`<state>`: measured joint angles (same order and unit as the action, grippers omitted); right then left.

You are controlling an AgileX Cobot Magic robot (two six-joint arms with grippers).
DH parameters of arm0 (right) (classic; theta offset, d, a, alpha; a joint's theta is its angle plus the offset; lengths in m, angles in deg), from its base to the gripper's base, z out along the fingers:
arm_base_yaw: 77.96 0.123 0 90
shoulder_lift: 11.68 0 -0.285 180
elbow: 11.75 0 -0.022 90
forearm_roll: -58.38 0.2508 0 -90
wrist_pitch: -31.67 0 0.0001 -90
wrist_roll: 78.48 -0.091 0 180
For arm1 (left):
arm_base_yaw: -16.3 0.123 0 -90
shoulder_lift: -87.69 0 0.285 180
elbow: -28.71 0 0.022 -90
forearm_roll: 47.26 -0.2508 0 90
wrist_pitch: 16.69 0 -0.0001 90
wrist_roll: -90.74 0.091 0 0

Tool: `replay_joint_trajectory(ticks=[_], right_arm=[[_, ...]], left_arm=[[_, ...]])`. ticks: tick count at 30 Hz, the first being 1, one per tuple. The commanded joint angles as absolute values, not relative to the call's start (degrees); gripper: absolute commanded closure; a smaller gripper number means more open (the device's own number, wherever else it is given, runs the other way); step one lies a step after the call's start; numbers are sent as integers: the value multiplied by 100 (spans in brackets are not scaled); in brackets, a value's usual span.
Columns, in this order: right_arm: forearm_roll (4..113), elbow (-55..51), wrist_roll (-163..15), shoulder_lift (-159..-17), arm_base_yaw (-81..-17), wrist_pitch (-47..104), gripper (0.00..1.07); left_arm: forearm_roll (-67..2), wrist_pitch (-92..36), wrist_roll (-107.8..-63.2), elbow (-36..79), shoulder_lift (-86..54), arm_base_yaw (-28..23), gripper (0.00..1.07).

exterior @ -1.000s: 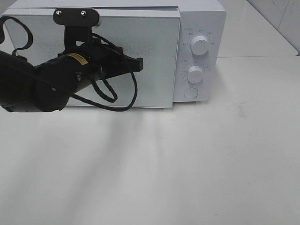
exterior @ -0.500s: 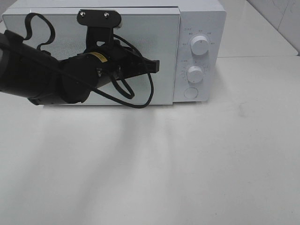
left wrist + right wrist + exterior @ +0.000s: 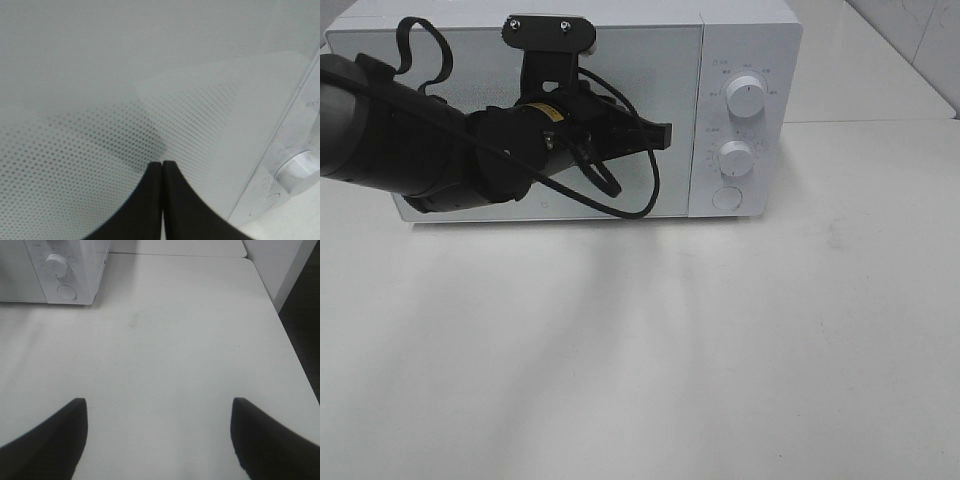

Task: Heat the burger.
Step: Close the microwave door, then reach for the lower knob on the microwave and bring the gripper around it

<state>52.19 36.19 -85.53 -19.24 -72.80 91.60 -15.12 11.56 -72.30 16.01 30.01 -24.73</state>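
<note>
At the microwave door point(image 3: 665, 70), left tool point(image 3: 162, 165) sits pinched together, right tool point(image 3: 159, 401) spread apart.

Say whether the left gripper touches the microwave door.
Cannot tell. The left wrist view shows the left gripper tip meeting its shadow on the microwave door, but neither contact nor gap plainly.

Glossy microwave door point(image 3: 680, 80), matt table point(image 3: 720, 350)
</note>
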Motion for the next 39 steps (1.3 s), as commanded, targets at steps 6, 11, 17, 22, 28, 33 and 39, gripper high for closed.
replay_joint_trajectory(ticks=[6, 11, 17, 22, 28, 33, 39], right_arm=[[5219, 3625, -8507, -1775, -7320, 9137, 32], [5219, 3625, -8507, -1775, -7320, 9137, 32], [5219, 3625, -8507, -1775, -7320, 9137, 32], [5219, 3625, -8507, -1775, -7320, 9137, 32], [5219, 3625, -8507, -1775, -7320, 9137, 32], [5219, 3625, -8507, -1775, -7320, 9137, 32], [5219, 3625, -8507, -1775, -7320, 9137, 32]], left_arm=[[-1369, 1368, -7087, 1492, 2691, -2610, 107], [-1398, 434, -7087, 1200, 2388, -2662, 107], [-1724, -1336, -7098, 1137, 2044, -2662, 58], [-1736, -2775, -7178, 1137, 1855, -2622, 4], [-1919, -4092, -7173, 1142, 1603, -2553, 6], [-2251, -4854, -7173, 1142, 1270, -2490, 6], [-2801, -5874, -7230, 1142, 818, -2490, 6]])
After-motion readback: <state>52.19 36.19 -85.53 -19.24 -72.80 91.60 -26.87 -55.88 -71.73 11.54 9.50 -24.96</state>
